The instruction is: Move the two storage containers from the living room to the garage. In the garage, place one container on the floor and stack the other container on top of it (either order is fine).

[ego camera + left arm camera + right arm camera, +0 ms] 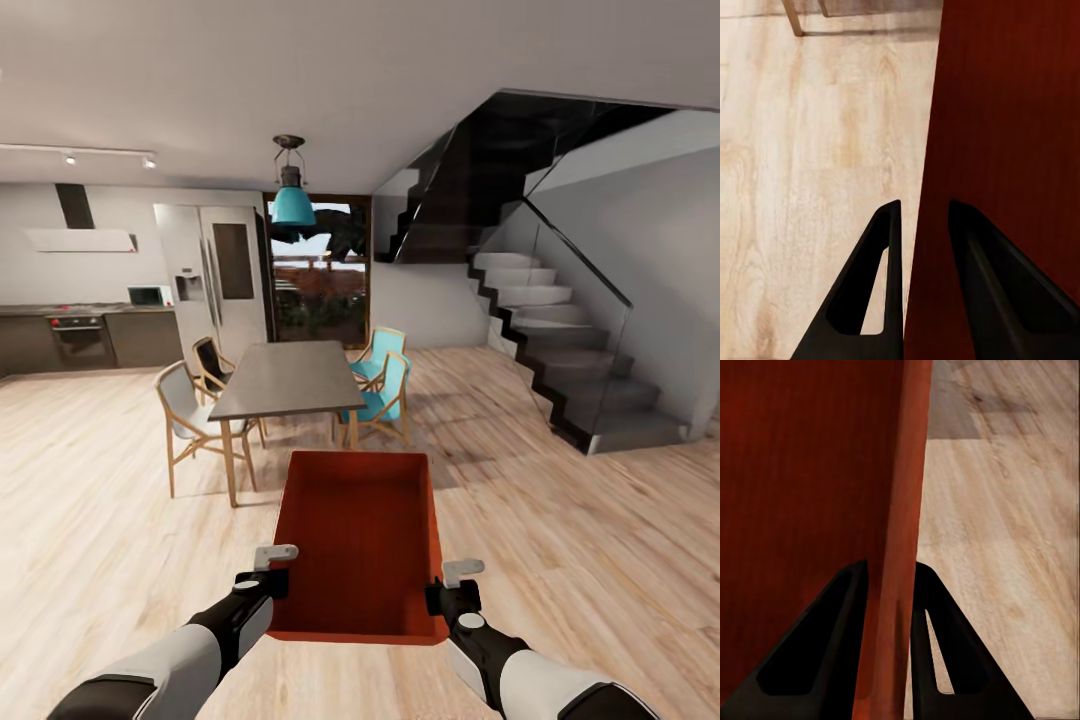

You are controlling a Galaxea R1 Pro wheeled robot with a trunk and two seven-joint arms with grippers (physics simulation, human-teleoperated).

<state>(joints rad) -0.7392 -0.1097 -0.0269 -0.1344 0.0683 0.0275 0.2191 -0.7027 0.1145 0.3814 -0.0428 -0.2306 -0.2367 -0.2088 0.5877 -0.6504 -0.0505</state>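
Head view: container (360, 540) held between left claw (274, 568) and right claw (450, 585), each grasping a side wall.

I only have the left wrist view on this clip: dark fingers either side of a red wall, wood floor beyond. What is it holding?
Observer: An open orange-red container, carried in front of the robot by its left wall.
Operator: Is the right gripper on it too?
Observer: Yes, the right gripper straddles the opposite wall, one finger inside, one outside.
Operator: What lies ahead?
Observer: A grey dining table with chairs, and a staircase to the right of it.
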